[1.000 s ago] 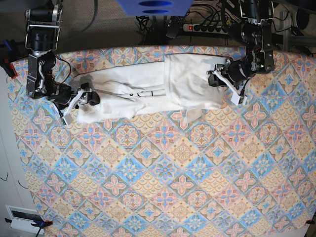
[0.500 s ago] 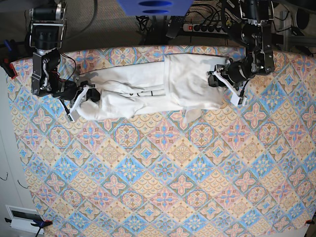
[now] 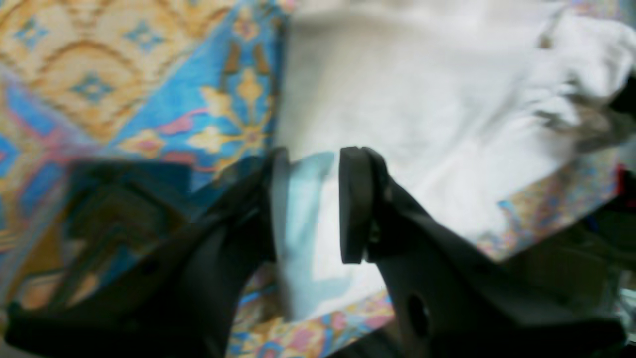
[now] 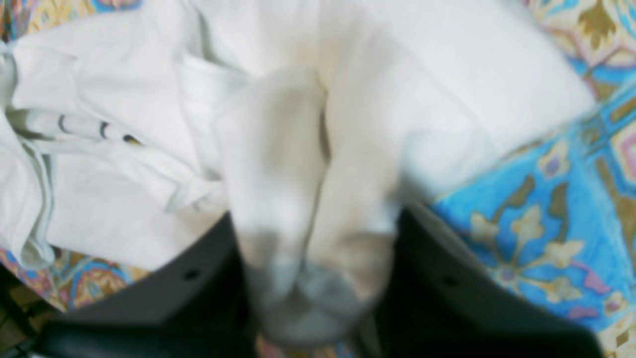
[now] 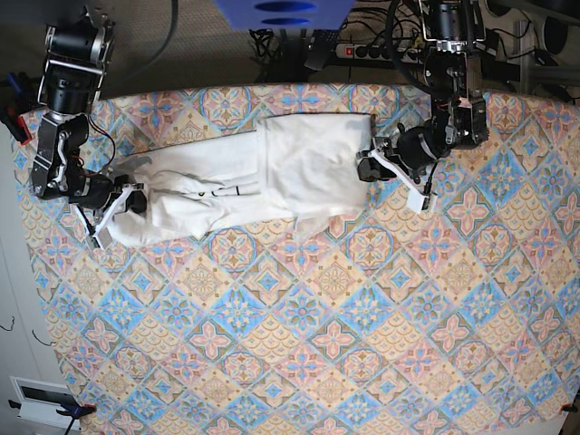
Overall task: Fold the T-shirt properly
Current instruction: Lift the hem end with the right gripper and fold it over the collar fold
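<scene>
We see the base view evenly and brightly lit, sharp across the tablecloth [image 5: 299, 317], with only short soft shadows beside the arms; both wrist views are blurred throughout; in the left wrist view the shirt [image 3: 422, 114] washes out to near glare; in the right wrist view the bunched cloth nearest the lens is the least focused.

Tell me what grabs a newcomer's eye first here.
The white T-shirt stretched long across the far side of the patterned tablecloth. The right pincer is clamped on a bunched end of it, while the left pincer sits at the opposite edge.
</scene>
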`<state>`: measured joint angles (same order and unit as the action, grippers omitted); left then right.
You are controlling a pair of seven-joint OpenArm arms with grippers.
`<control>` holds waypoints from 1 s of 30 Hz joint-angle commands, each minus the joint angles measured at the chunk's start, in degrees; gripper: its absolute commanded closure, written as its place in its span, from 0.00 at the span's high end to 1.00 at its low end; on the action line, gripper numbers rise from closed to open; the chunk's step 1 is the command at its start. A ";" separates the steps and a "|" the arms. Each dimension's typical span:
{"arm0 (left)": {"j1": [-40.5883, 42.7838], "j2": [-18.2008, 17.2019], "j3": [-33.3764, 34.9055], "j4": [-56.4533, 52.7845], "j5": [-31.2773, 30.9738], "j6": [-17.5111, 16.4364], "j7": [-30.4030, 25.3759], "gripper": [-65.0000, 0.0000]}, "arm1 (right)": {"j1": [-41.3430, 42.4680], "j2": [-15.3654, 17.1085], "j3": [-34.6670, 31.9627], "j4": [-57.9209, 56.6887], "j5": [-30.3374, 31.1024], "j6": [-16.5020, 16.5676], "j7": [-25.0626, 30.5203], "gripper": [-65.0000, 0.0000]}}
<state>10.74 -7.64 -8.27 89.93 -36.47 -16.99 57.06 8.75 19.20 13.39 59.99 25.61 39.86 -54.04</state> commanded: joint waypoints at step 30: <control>6.80 -6.30 -2.76 8.58 -2.26 -0.28 -0.84 0.25 | -8.62 -5.36 -3.15 37.20 1.08 0.14 -8.77 0.00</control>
<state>17.93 -13.47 -10.96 97.51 -37.82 -16.84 56.99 -0.86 13.23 10.07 96.01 25.52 39.83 -64.20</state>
